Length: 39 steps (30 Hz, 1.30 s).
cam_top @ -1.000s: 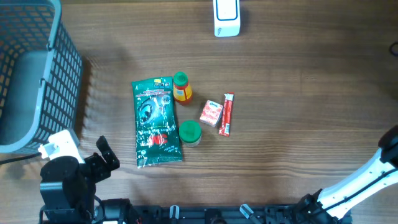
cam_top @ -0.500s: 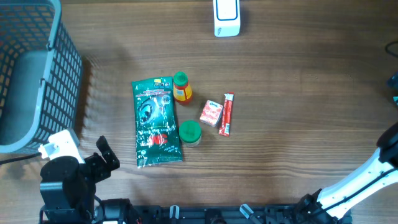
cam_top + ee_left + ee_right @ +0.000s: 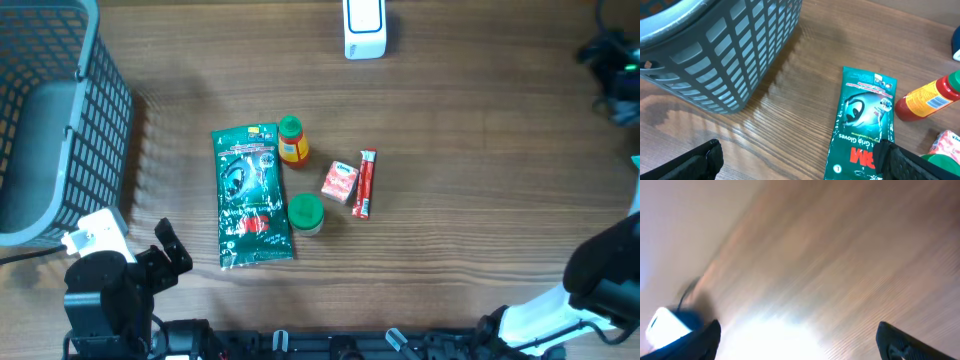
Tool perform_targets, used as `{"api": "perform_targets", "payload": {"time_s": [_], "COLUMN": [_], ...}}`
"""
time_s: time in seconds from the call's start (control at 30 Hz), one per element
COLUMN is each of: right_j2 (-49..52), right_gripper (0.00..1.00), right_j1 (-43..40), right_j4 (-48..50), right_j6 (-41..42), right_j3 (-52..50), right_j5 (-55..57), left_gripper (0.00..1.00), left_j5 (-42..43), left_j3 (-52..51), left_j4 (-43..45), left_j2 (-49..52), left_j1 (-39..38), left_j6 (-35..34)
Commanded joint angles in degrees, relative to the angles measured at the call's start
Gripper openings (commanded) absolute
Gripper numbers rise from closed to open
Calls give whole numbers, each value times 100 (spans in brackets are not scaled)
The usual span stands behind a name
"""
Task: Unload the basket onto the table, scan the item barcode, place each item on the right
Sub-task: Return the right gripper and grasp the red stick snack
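Near left, the left hand (image 3: 800, 161) hangs open and empty over the bench (image 3: 480, 200). Mid-bench lie a glove packet (image 3: 250, 195), green-lidded tub (image 3: 305, 212), small box (image 3: 340, 182), red stick (image 3: 365, 183) and bottle (image 3: 291, 142). Far right, the right hand (image 3: 797, 340) is open and empty. The scanner (image 3: 365, 28) stands at the far edge.

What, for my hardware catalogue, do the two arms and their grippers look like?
The left arm is black, with a white block mounted on it. The right arm has a white link between black joints. Both the left gripper and the right gripper have matte black fingers. No markings are legible.
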Motion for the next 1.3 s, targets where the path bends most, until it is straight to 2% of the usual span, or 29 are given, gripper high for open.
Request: {"api": "perform_targets", "payload": {"time_s": [0.0, 0.13, 0.2, 0.33, 0.43, 0.5, 0.6, 0.77, 0.97, 1.13, 1.2, 1.23, 1.27], "right_j2": [76, 85, 94, 247, 452, 625, 892, 1574, 1912, 2120, 2186, 2210, 2210], "right_gripper": [100, 100, 100, 99, 88, 87, 86, 69, 63, 40, 24, 12, 4], "right_j1": [811, 2037, 2564, 3593, 4295, 4710, 5088, 5405, 5418, 5418, 5418, 5418, 5418], "right_j4": [-363, -446, -396, -398, -352, -267, -243, -291, -326, -411, -566, -651, -748], "right_j6": [623, 470, 35, -179, -164, -168, -168, -83, 31, 319, 483, 605, 787], "right_j3": [-162, -448, -623, -872, -964, -964, -964, -964, -964, -964, -964, -964, -964], "right_j5": [-435, -455, -422, 411, 1102, 1399, 1829, 1860, 1606, 1602, 1598, 1580, 1543], "left_gripper": [100, 100, 100, 100, 100, 100, 100, 100, 100, 100, 100, 100, 100], "left_j5": [28, 28, 28, 28, 28, 28, 28, 28, 28, 28, 28, 28, 28], "left_j3": [17, 17, 17, 17, 17, 17, 17, 17, 17, 17, 17, 17, 17], "left_j4": [15, 15, 15, 15, 15, 15, 15, 15, 15, 15, 15, 15, 15], "left_j2": [2, 2, 2, 2, 2, 2, 2, 2, 2, 2, 2, 2, 2], "left_j1": [-31, -31, -31, -31, -31, -31, -31, -31, -31, -31, -31, -31, -31], "left_j6": [9, 9, 9, 11, 11, 11, 11, 11, 11, 9, 9, 9, 9]}}
